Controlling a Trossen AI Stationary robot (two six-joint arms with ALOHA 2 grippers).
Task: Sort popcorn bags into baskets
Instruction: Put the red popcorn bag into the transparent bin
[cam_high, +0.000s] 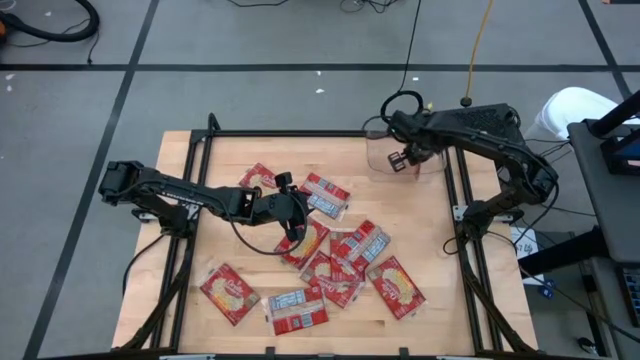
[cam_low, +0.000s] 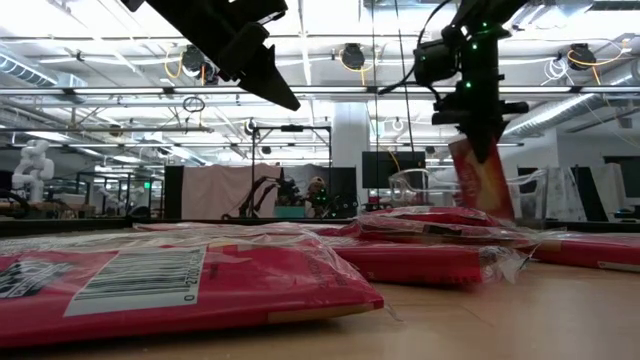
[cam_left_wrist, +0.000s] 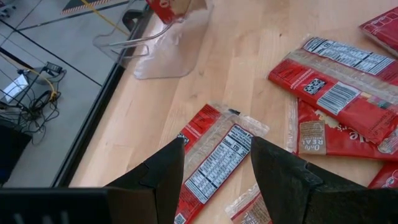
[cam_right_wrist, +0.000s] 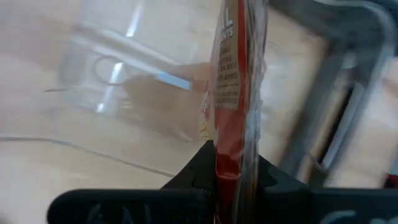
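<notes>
Popcorn bag pinched edge-on in the right gripper, hanging upright just above the clear basket at the tabletop's far right corner. Best lowered straight down until inside the walls, clear of the rim, then released. Left gripper spread and empty, poised over a label-up packet directly beneath it; remaining packets scattered close by, some overlapping.

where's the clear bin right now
In the high view the clear bin sits at the table's far right corner, directly under the right gripper, which holds a popcorn bag over it.
</notes>
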